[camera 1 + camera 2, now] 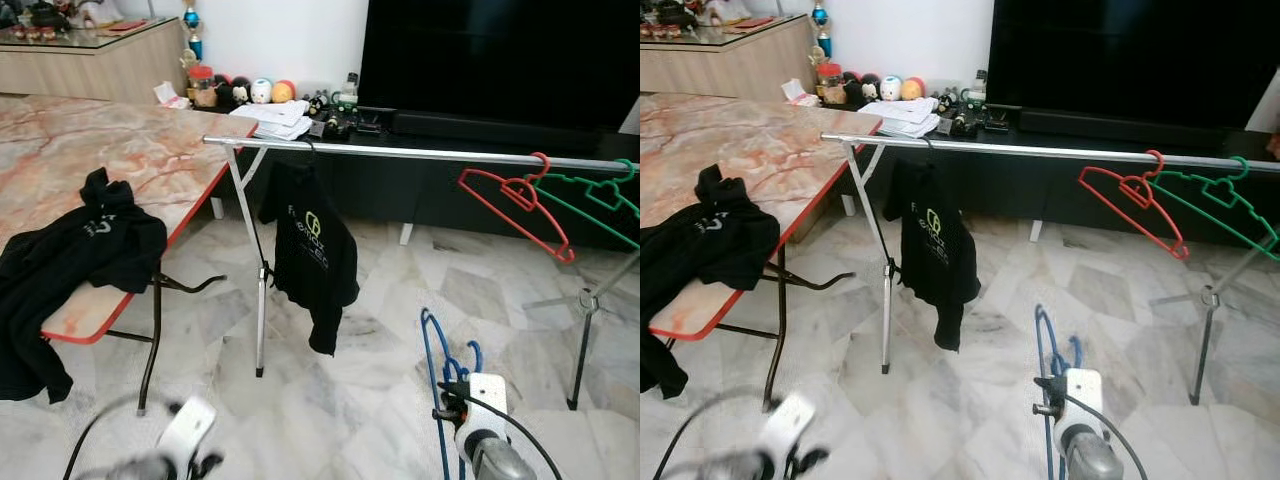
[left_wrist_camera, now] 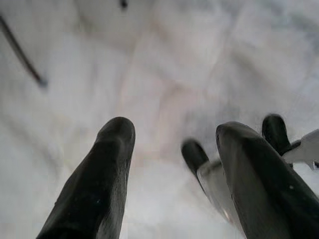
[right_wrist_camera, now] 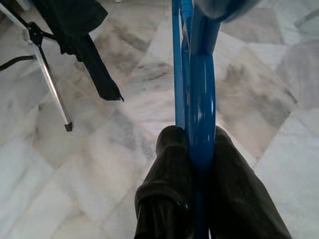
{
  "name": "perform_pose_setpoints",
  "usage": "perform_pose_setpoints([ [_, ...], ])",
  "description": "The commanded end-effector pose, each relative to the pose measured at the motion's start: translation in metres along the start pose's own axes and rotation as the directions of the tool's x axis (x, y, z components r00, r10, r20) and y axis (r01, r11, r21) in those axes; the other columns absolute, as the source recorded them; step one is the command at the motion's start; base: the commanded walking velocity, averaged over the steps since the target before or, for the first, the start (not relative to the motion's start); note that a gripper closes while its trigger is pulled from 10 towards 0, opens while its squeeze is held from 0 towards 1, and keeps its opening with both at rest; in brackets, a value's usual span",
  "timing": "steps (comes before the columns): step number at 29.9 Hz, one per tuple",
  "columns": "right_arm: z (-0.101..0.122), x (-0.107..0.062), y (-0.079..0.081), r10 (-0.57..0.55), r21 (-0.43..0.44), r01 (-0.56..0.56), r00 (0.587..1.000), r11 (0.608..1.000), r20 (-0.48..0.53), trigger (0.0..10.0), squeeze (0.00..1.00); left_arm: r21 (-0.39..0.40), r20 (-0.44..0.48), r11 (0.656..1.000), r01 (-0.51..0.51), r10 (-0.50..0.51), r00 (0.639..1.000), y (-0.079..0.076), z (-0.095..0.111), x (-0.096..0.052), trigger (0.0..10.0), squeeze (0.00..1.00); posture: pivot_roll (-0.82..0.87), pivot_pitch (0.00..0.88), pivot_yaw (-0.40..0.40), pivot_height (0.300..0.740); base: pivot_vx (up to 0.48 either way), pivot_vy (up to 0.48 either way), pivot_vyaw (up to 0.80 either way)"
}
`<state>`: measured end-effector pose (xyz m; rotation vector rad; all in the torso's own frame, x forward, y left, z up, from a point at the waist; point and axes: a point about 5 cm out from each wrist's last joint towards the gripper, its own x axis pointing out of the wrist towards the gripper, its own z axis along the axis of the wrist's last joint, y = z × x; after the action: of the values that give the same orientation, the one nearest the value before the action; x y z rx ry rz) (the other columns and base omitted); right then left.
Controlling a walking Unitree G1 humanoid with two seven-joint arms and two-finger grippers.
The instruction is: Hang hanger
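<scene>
- Blue hanger [image 3: 199, 99] is sitting low over the floor, pinched between the right gripper [image 3: 197, 164] fingers.
- It is not yet hanging on the rail [image 1: 420, 152], well below it.
- Left gripper [image 2: 174, 149] is idling, fingers apart.

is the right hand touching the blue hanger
Touching. The right wrist view shows the right hand with both black fingers pressed against the blue hanger, no gap on either side.
</scene>
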<state>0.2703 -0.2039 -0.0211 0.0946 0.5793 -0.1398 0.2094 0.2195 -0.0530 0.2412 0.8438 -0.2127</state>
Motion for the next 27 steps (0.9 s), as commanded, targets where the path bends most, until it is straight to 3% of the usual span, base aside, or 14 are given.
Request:
perform_pose_setpoints([
  [1,0.010,0.002,0.004,-0.025,0.036,0.024,0.999,0.999,0.033,2.9,0.00,-0.063,-0.030,0.996,-0.070,0.069,0.997,0.004,-0.015,-0.002,10.0,0.00,0.08,0.009,-0.017,0.740,0.000,0.000,0.00],
  [2,0.016,0.004,0.009,-0.029,0.061,0.026,0.998,0.998,0.054,10.0,0.00,-0.108,-0.086,0.989,-0.100,0.090,0.992,0.000,-0.031,-0.004,10.0,0.00,0.08,0.003,-0.019,0.740,0.000,0.000,0.00],
  [3,0.016,0.004,0.009,-0.029,0.061,0.026,0.998,0.998,0.054,10.0,0.00,-0.108,-0.086,0.989,-0.100,0.090,0.992,0.000,-0.031,-0.004,10.0,0.00,0.08,0.003,-0.019,0.740,0.000,0.000,0.00],
  [4,0.021,0.004,0.012,-0.043,0.091,0.036,0.996,0.995,0.077,10.0,0.00,-0.148,-0.121,0.983,-0.105,0.088,0.989,-0.007,-0.044,-0.005,10.0,0.00,0.08,0.000,-0.019,0.740,0.000,0.000,0.00],
  [11,0.026,0.005,0.016,-0.065,0.103,0.056,0.994,0.993,0.085,10.0,0.00,-0.178,-0.205,0.980,-0.085,0.047,0.978,-0.030,-0.069,-0.009,10.0,0.00,0.08,0.000,-0.021,0.740,0.171,0.000,0.00],
  [27,0.038,0.007,0.008,-0.136,0.118,0.124,0.985,0.985,0.105,10.0,0.00,-0.157,-0.209,0.986,-0.057,0.023,0.978,-0.036,-0.068,-0.007,10.0,0.00,0.08,0.000,-0.018,0.740,0.353,0.000,0.00],
])
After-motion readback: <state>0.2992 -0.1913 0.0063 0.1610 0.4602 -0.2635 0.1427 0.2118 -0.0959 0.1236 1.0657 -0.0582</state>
